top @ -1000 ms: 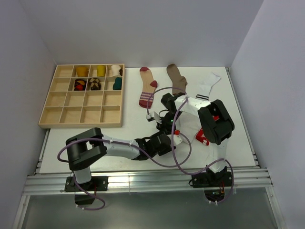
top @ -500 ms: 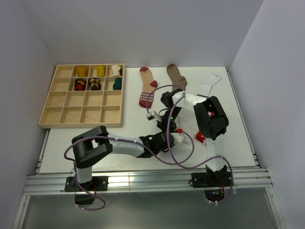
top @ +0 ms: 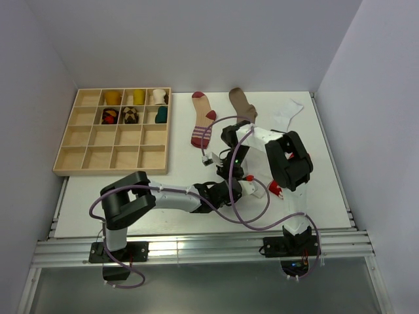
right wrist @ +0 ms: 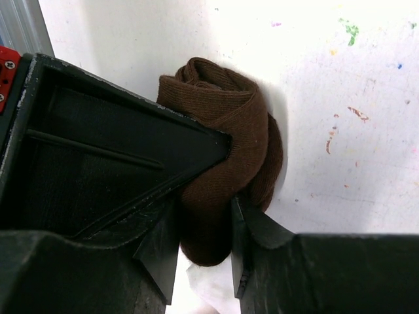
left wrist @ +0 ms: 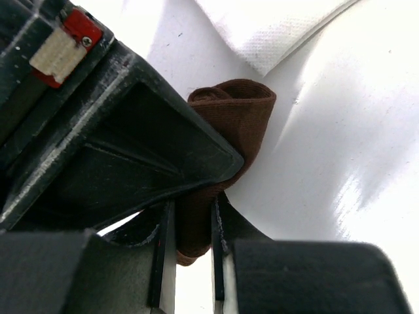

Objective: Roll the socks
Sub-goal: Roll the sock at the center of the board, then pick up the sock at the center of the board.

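Glossy table (left wrist: 347, 157); L gripper (left wrist: 190, 226), R gripper (right wrist: 204, 226) pinch rolled knit sock (right wrist: 226, 108).

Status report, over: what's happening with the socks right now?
Left end effector and right end effector both shut on rolled brown sock. White fabric close beside it, not blocking.

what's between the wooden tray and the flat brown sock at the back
A pale pink sock with dark red heel and toe lies flat between them, seen in the top view.
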